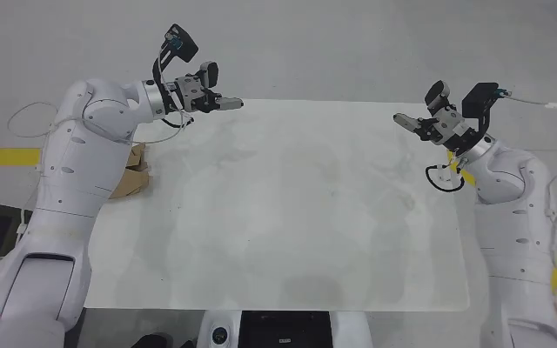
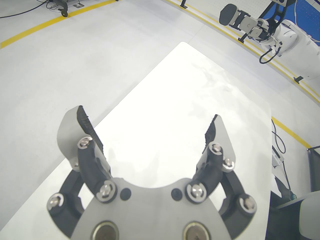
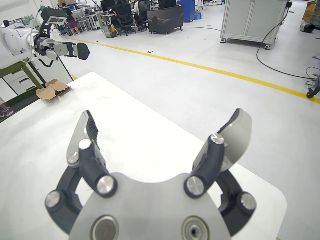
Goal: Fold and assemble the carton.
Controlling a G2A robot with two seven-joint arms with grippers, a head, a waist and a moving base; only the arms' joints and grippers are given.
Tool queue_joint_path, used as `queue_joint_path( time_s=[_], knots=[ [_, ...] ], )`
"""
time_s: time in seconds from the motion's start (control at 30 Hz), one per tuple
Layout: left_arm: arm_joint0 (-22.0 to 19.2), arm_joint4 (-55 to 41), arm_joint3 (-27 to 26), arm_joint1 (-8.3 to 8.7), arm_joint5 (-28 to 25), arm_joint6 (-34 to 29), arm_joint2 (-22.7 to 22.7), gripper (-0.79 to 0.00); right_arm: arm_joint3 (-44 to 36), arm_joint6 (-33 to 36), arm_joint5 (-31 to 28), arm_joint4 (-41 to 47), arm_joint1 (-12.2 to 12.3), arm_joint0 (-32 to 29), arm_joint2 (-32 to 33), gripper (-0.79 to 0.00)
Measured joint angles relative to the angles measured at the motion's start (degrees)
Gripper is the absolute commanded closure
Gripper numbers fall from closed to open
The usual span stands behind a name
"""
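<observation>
Hanging over one end of the white table (image 3: 37, 138), the right gripper (image 3: 162, 112) has its jaws spread wide with nothing between them. Across the tabletop, right at the opposite edge, lies the carton (image 3: 52, 89): brown cardboard, flaps loose and half-raised, nothing folded yet. The left gripper (image 2: 148, 113) hovers above the table edge near it, equally wide apart and holding nothing. I see 2 likely risks. A sideways nudge could slide the light carton off the table, since it sits so close to the rim. The left arm's elbow also hangs over the carton in the top view, so a careless descent could crush the flaps.
</observation>
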Motion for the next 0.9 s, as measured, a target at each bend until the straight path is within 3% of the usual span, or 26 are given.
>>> queue_joint_path(
  time_s=[0.6, 0.73, 0.9],
  knots=[
    [0.1, -0.1, 0.1, 0.00, 0.1, 0.1, 0.0, -0.785, 0.0, 0.0, 0.0, 0.0, 0.0, 0.0, 0.0, -0.785],
    [1.3, -6.5, 0.2, 0.29, 5.3, -2.6, -1.4, -0.785, 0.0, 0.0, 0.0, 0.0, 0.0, 0.0, 0.0, -0.785],
    [1.4, -19.9, 1.6, 1.26, 13.0, -10.7, -5.4, -0.785, 0.0, 0.0, 0.0, 0.0, 0.0, 0.0, 0.0, -0.785]
  ],
)
